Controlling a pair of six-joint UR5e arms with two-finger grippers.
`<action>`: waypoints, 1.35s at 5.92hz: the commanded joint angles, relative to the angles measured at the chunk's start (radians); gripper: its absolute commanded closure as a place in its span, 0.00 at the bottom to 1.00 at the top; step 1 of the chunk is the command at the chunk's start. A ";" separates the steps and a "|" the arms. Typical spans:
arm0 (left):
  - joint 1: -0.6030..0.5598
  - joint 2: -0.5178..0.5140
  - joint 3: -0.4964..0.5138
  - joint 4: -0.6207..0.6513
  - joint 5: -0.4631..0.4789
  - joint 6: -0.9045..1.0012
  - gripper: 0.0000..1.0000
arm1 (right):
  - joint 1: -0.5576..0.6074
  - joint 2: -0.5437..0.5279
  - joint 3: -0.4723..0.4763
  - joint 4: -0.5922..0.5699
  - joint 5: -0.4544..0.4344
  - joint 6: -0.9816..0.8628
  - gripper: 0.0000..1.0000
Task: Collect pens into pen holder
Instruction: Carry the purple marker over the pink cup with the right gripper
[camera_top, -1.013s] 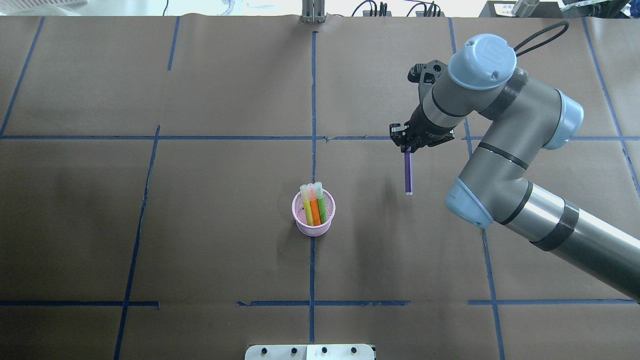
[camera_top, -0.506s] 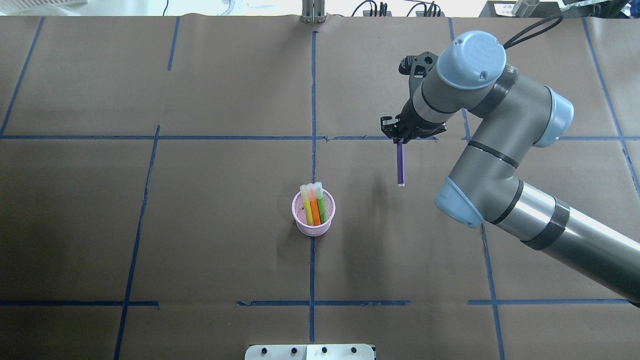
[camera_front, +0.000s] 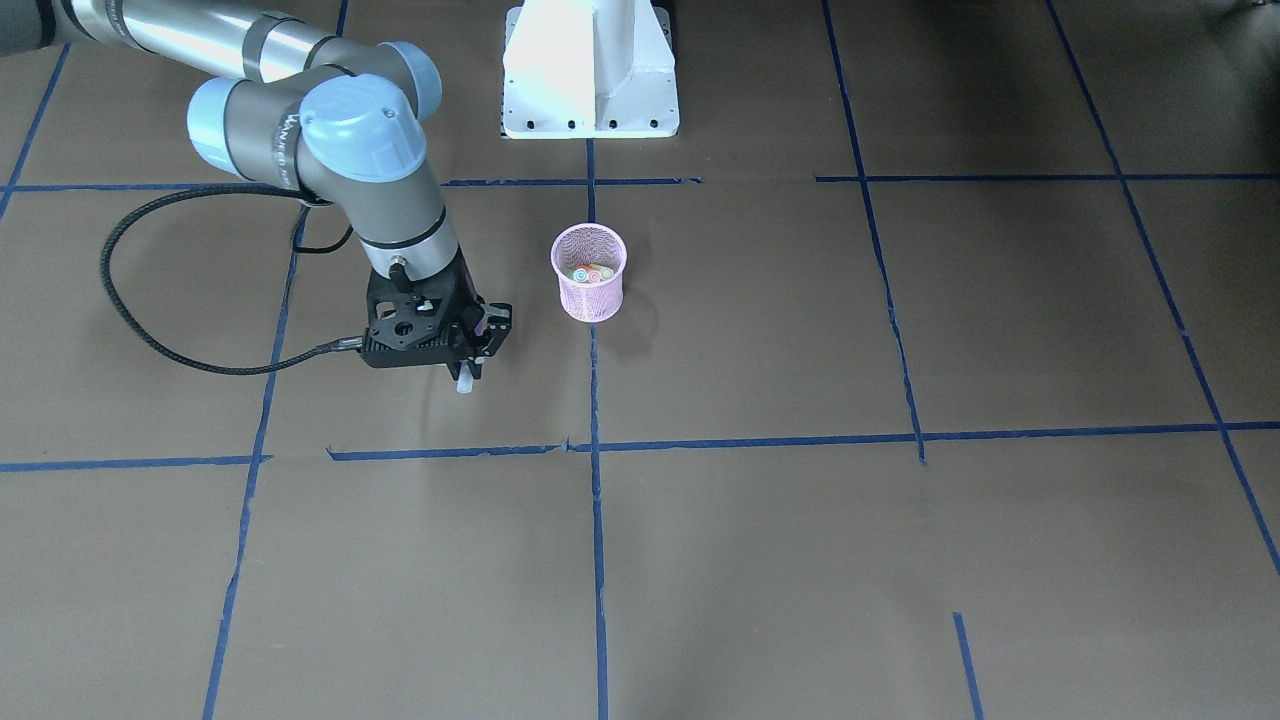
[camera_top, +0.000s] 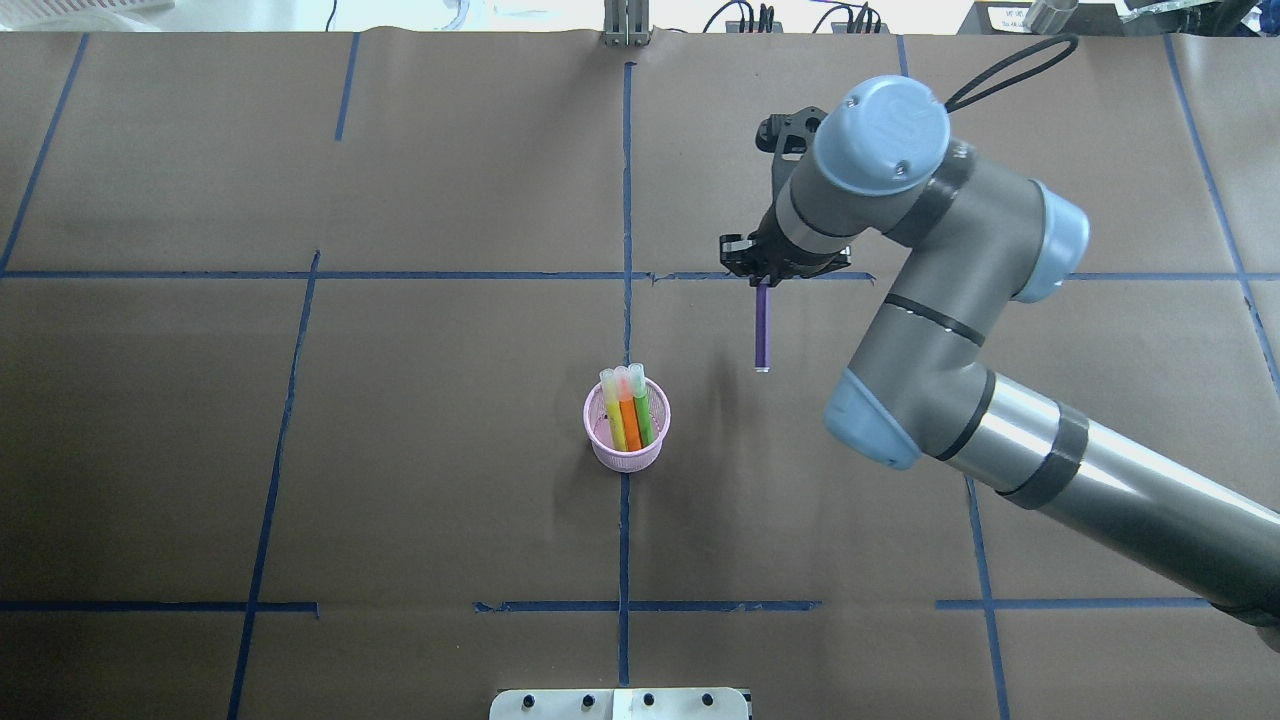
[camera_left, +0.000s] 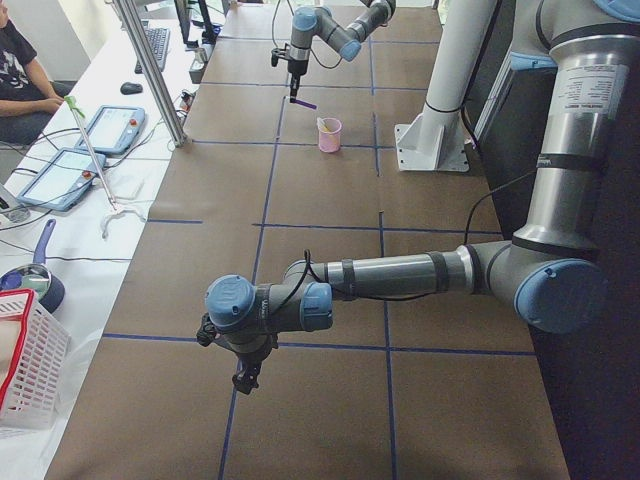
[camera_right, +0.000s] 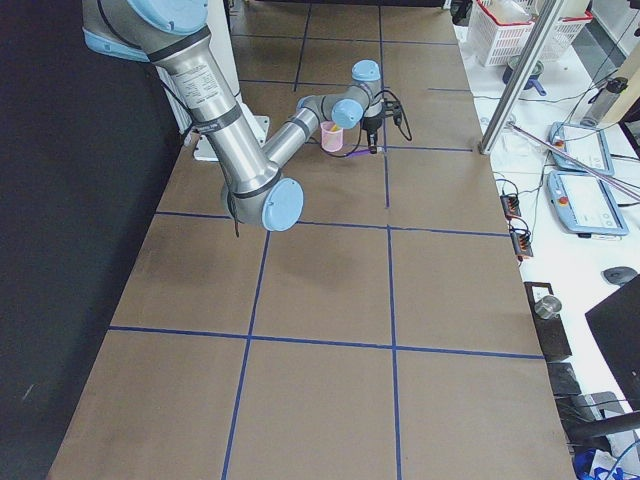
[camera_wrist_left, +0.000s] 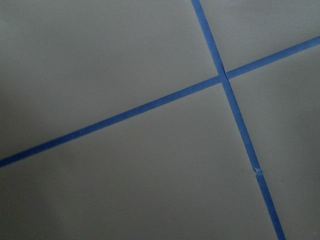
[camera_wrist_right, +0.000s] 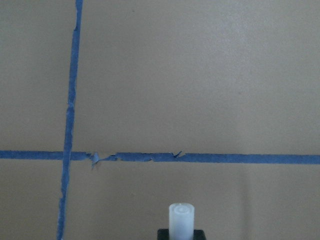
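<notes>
Brown-papered bench (camera_top: 450, 450) gridded in blue tape (camera_top: 480, 275). Torn tape crossing (camera_wrist_right: 67, 156) near right pincer (camera_top: 762, 282), off to one side. White base plate (camera_front: 590, 70) well apart from pincer. Two tablets (camera_left: 110, 128) farther still, off-bench.

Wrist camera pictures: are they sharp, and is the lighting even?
Left wrist view: dim, grey, darkest at lower left, blue tape sharp. Right wrist view: brighter, even, tape crisp; the pale cap of the purple pen at the bottom edge looks slightly soft.

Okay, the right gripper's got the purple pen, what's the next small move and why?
The right gripper holds the purple pen off beside the holder, not above its opening. Probably carry the pen to the robot's left and back toward its base until it is over the holder.
</notes>
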 joint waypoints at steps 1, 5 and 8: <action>0.004 0.037 -0.046 0.000 0.006 -0.075 0.00 | -0.023 0.084 -0.022 0.001 -0.084 0.026 1.00; 0.009 0.043 -0.051 -0.001 0.006 -0.075 0.00 | -0.035 0.081 0.157 -0.037 -0.442 -0.086 1.00; 0.009 0.046 -0.063 -0.001 0.009 -0.074 0.00 | -0.303 0.074 0.288 -0.089 -0.647 -0.025 1.00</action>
